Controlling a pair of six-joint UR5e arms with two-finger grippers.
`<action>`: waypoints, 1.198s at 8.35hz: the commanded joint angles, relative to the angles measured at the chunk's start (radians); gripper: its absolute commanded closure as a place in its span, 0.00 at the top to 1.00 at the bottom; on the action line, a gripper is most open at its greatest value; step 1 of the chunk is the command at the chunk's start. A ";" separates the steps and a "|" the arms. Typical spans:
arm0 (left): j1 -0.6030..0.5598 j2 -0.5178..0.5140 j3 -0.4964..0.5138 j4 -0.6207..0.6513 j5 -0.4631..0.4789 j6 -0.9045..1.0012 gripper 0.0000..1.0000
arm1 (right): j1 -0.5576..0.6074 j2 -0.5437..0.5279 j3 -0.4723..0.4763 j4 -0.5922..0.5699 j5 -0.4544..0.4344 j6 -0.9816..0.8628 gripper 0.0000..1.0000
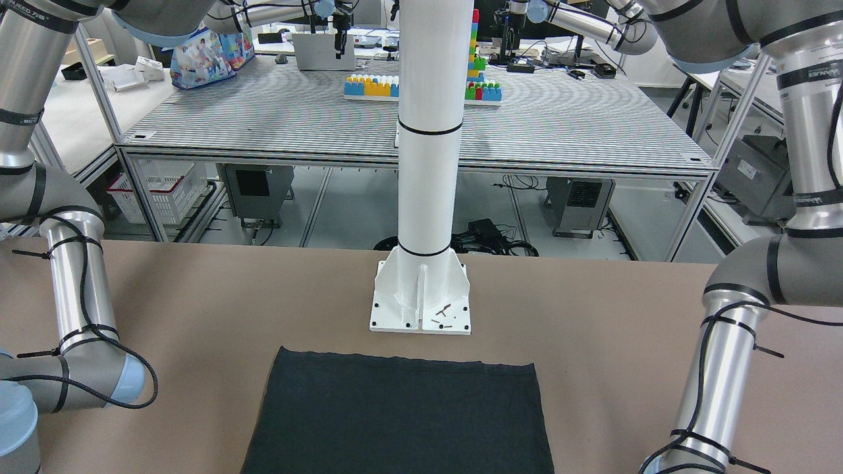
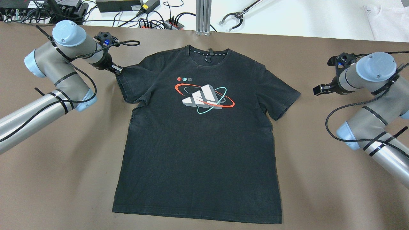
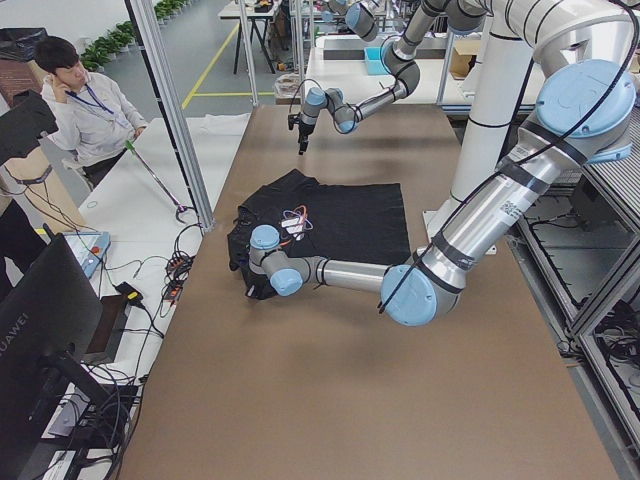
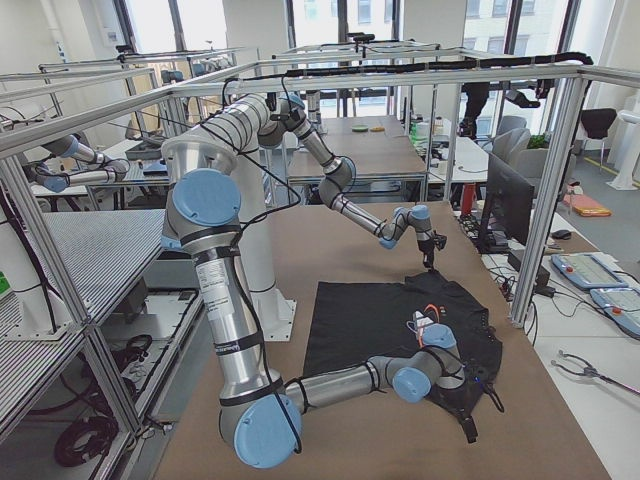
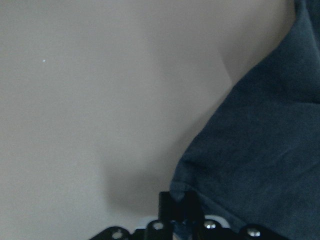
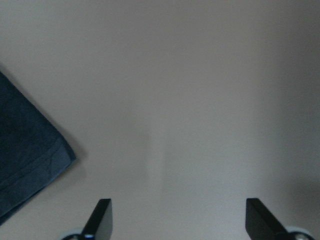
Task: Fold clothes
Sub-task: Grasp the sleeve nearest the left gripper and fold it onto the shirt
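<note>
The clothes (image 2: 198, 143) are one black T-shirt with a white, red and teal print, lying flat and face up, collar toward the far table edge. Its straight hem (image 1: 402, 415) lies in front of the white pillar. My left gripper (image 2: 117, 69) sits at the tip of the shirt's left-hand sleeve (image 2: 131, 83). In the left wrist view the sleeve corner (image 5: 240, 150) runs into the fingers (image 5: 177, 202), which are shut on it. My right gripper (image 2: 319, 89) hovers open over bare table beside the other sleeve (image 2: 281, 95), whose corner (image 6: 25, 150) lies left of the spread fingers (image 6: 102, 217).
The white pillar's base plate (image 1: 421, 303) stands just behind the hem. Cables and power strips (image 2: 143, 22) and a grabber tool (image 2: 235, 19) lie beyond the far table edge. A person (image 3: 85, 100) sits by a monitor off the table's end.
</note>
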 commanded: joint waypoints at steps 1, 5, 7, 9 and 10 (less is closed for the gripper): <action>-0.002 0.000 -0.002 -0.002 0.000 0.000 0.23 | -0.001 0.002 0.002 0.000 0.000 0.008 0.94; -0.002 0.002 -0.020 -0.009 0.001 -0.043 0.00 | -0.001 0.002 0.006 0.000 0.002 0.014 0.94; -0.002 0.003 -0.097 -0.007 0.000 -0.159 0.00 | -0.002 0.002 0.008 0.000 0.002 0.028 0.94; 0.008 0.000 -0.175 0.002 0.003 -0.292 0.00 | -0.002 0.002 0.009 0.002 0.002 0.028 0.94; 0.013 -0.013 -0.183 0.002 0.008 -0.364 0.00 | -0.002 0.002 0.009 0.000 0.003 0.026 0.94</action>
